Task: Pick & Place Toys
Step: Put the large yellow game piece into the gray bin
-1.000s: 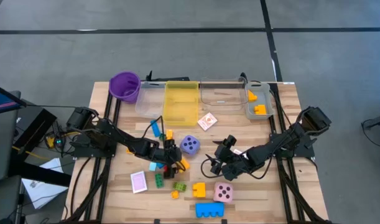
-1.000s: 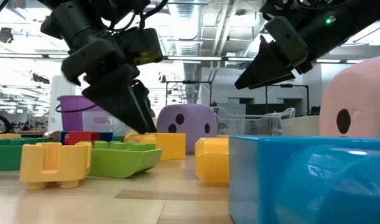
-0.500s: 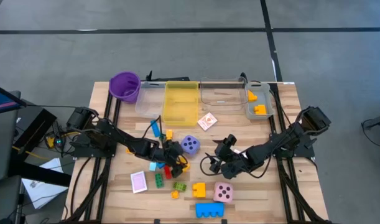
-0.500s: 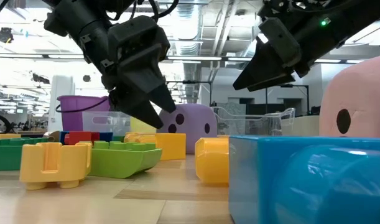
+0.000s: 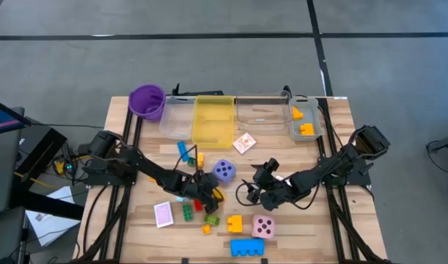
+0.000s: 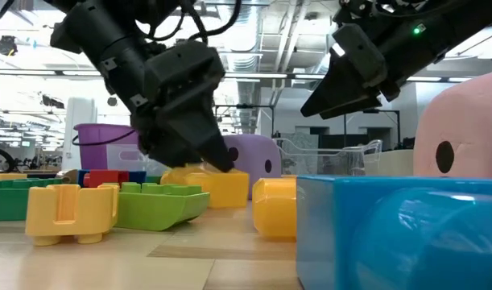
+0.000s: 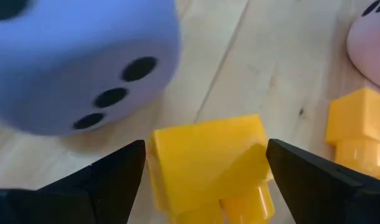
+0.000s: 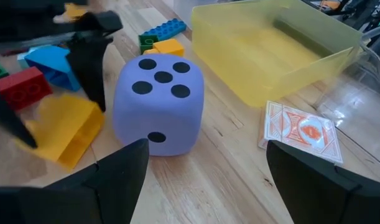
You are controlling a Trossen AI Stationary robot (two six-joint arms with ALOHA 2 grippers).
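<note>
- Left gripper (image 7: 205,168) has fingers apart, straddling the yellow brick (image 7: 208,165) on the table, just beside the purple die (image 5: 224,171); not clamped yet.
- Right gripper (image 5: 254,192) also stands spread, holding nothing, hovering near the pink die (image 5: 263,226) with the purple die ahead of it.
- Risk: brick sits skewed between the fingers, so closing could pinch a corner and pop it out or shove it into the purple die.
- Risk: red brick (image 8: 18,85) and blue brick (image 8: 53,62) crowd the near finger; it may snag them.
- Hard to tell: whether the fingertips touch the table, since the low view hides them behind the brick pile. The grey bin holds yellow-orange bricks.
</note>
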